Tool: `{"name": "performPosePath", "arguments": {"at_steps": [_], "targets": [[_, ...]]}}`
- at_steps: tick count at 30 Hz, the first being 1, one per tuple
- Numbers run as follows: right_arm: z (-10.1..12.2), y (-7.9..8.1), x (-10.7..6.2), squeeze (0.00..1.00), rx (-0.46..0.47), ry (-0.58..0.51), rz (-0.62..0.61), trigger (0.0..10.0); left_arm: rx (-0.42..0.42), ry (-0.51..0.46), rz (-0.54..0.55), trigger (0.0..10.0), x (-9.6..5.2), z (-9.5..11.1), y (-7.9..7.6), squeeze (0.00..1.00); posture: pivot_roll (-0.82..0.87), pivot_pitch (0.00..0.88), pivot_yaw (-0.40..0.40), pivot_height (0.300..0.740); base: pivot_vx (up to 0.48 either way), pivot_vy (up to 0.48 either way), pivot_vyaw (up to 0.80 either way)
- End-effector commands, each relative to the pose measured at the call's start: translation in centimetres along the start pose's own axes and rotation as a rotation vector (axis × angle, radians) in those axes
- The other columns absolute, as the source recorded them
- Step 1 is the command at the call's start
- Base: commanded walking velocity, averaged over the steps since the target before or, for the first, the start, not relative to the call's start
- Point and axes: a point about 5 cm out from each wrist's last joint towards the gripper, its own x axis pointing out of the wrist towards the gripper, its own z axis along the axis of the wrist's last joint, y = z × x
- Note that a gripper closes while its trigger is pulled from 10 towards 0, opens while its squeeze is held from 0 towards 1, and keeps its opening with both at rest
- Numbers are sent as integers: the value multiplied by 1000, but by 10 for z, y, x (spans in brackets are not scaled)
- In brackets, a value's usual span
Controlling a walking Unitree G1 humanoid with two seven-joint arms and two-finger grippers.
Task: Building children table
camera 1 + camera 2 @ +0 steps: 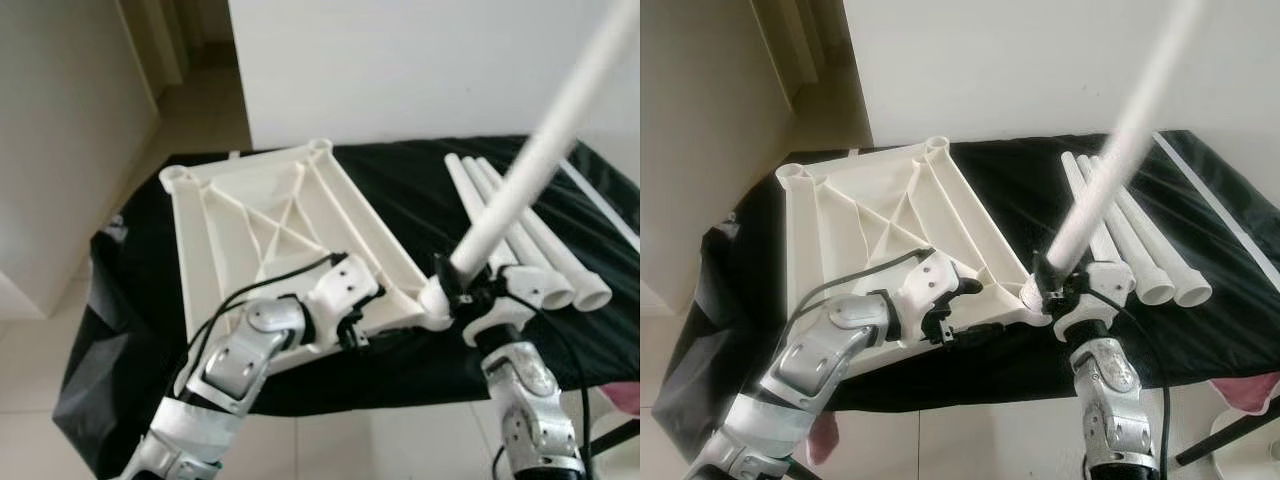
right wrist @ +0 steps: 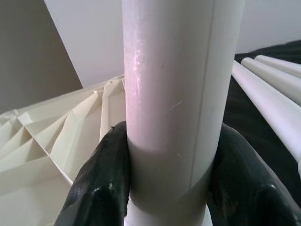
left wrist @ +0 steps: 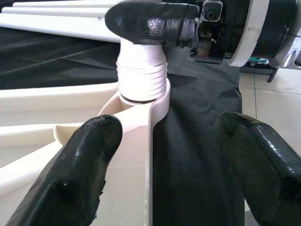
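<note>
Right hand [image 1: 462, 288] clamped white leg [image 1: 530, 165] in tabletop [image 1: 280, 225] socket; left hand [image 3: 164, 174] gaped wide, one finger [image 3: 70, 174] touching the tabletop rim.

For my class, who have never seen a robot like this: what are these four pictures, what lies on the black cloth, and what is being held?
A humanoid robot is assembling a child's table. Two pictures come from its head cameras, two from its wrists. On the black cloth lies the white tabletop, upside down, with three spare legs beside it. The right gripper is clamped around a white leg, its ribbed end seated in a corner socket. The left gripper is open, straddling the tabletop's edge near that socket.
</note>
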Motion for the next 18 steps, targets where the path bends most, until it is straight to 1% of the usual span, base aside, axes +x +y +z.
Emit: {"name": "performPosePath", "arguments": {"at_steps": [1,4,5,6,7,8,10,11,12,13,15,18], "targets": [[-34,-16,-13,0,20,190,-110,10000,11,11,76,10000,-1,1,5,0,-3,0,45,740,0,0,0],[-33,-18,-13,0,10,187,-107,10000,10,10,74,10000,-1,1,5,0,-5,0,45,740,0,0,0],[-32,-18,-12,0,-9,188,-101,10000,10,10,75,10000,-1,1,5,0,-8,0,46,740,0,0,0],[-32,-18,-12,0,-9,188,-101,10000,10,10,75,10000,-1,1,5,0,-8,0,46,740,0,0,0],[-32,-18,-11,0,-36,188,-88,10000,9,10,75,10000,-1,1,6,0,-8,0,46,740,0,0,0],[-32,-18,-11,0,-36,188,-88,10000,9,10,75,10000,-1,1,6,0,-8,0,46,740,0,0,0],[-30,-13,-10,0,-143,183,-30,10000,9,8,75,10000,0,2,5,0,-8,0,40,740,0,0,0],[-29,-8,-11,0,-182,173,8,10000,8,7,75,10000,0,2,5,0,-7,0,39,740,0,0,0],[-29,-8,-11,0,-182,173,8,10000,8,7,75,10000,0,2,5,0,-7,0,39,740,0,0,0],[-29,-4,-13,0,-221,161,44,10000,8,6,76,10000,0,2,5,0,-6,0,36,740,0,0,0],[-32,0,-17,0,-237,157,81,10000,8,3,78,10000,0,2,4,0,-4,0,33,740,0,0,0],[-33,1,-18,0,-230,158,86,10000,9,2,79,10000,0,2,4,0,-4,0,31,740,0,0,0]]}}
